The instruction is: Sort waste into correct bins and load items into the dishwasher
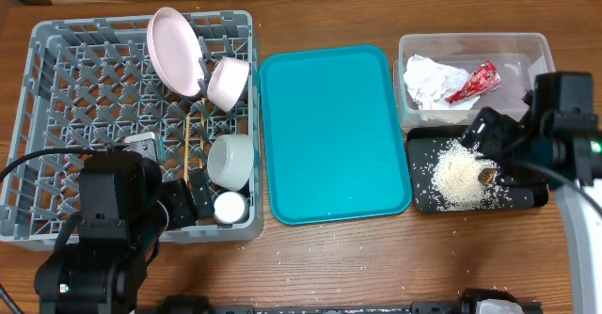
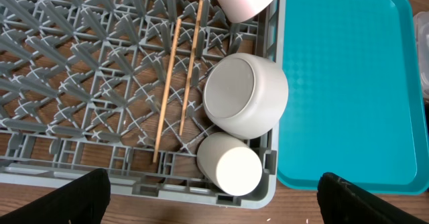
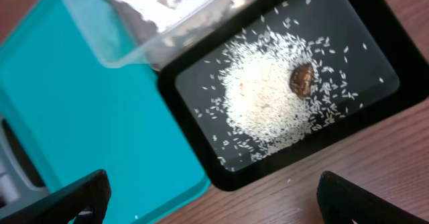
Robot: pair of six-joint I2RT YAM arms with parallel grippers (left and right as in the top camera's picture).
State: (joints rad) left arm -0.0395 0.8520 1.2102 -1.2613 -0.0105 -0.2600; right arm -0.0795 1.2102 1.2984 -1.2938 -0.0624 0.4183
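Though loose, grains (image 3: 268,106) on glossy tray (image 3: 365,39)

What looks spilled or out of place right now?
A few stray rice grains lie on the bare table beside the teal tray's near edge, outside the black tray holding the main pile. Nothing else stands out.

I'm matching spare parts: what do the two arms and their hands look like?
Both arms are matte black and boxy. The left arm has a thin black cable; the right arm joins a white link. The fingers on both hands are black.
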